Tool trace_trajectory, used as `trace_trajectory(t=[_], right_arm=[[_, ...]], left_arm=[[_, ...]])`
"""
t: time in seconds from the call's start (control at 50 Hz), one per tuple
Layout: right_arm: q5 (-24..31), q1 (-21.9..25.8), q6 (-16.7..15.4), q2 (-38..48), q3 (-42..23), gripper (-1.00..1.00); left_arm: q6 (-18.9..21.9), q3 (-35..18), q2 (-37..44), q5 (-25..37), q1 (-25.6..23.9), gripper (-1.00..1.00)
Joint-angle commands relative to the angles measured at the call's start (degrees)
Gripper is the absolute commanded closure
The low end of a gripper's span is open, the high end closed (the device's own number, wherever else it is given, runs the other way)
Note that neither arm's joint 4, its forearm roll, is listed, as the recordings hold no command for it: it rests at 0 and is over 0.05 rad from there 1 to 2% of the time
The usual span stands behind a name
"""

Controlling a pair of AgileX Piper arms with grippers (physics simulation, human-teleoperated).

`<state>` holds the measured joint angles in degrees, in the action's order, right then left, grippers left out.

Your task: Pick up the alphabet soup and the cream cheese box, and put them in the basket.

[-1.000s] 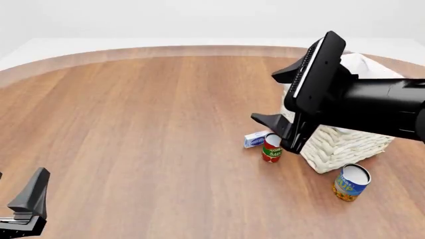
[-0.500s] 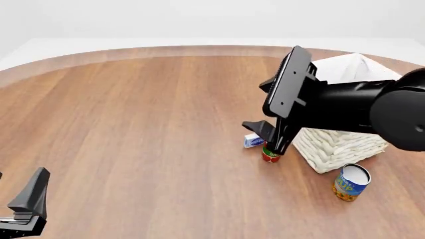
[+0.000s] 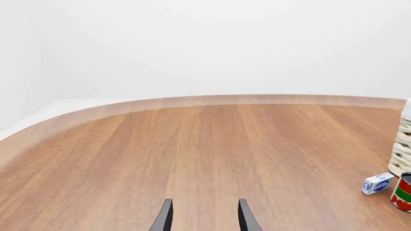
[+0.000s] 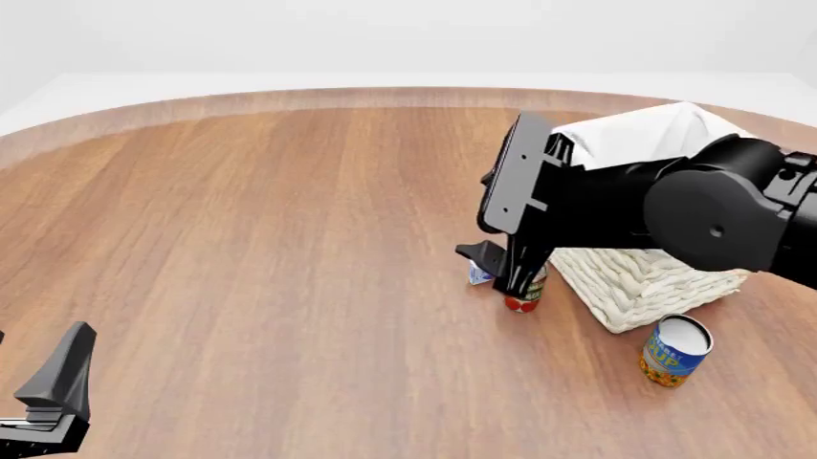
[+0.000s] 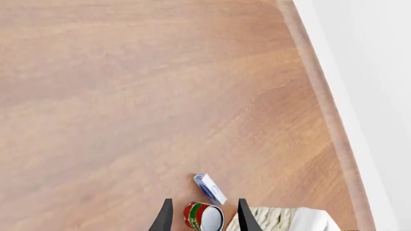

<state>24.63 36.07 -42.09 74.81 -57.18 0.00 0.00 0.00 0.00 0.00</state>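
1. Cream cheese box (image 5: pixel 210 188) lies on the bench (image 4: pixel 281 239) just beside the red and green tomato can (image 5: pixel 204 216), both close to the near-left corner of the basket (image 4: pixel 645 277).
2. Soup can (image 4: pixel 674 350) stands upright by itself, on the near side of the basket and well apart from the other two things.
3. Right pincer (image 5: pixel 201 216) hangs above the tomato can with its fingers spread and nothing between them; in the wrist view the red can sits right in the gap, the box a little beyond it.
4. Left pincer (image 3: pixel 203 219) rests far off at the near-left of the bench, fingers spread and empty.
5. Judging by this, the step in hand is lining up on the box. The line now favours the wrong can, so I would shift the right pincer further out until the box alone is centred.
6. Turn the wrist so the fingers close across the box's narrow width.
7. Come down straight, keeping the near finger off the tomato can, since a nudge could tip it or push the box away
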Motion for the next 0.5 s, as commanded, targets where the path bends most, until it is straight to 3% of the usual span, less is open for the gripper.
trace_trajectory(t=[0.02,0.5], right_arm=[[-0.2,-1.2,-1.6,3.3,-1.2,-1.0],[3.6,-1.9,-5.6,9.9,-5.6,-1.0]], left_arm=[[0.0,0.0,0.0,0.0,0.0,-1.0],[0.0,0.0,0.0,0.0,0.0,-1.0]])
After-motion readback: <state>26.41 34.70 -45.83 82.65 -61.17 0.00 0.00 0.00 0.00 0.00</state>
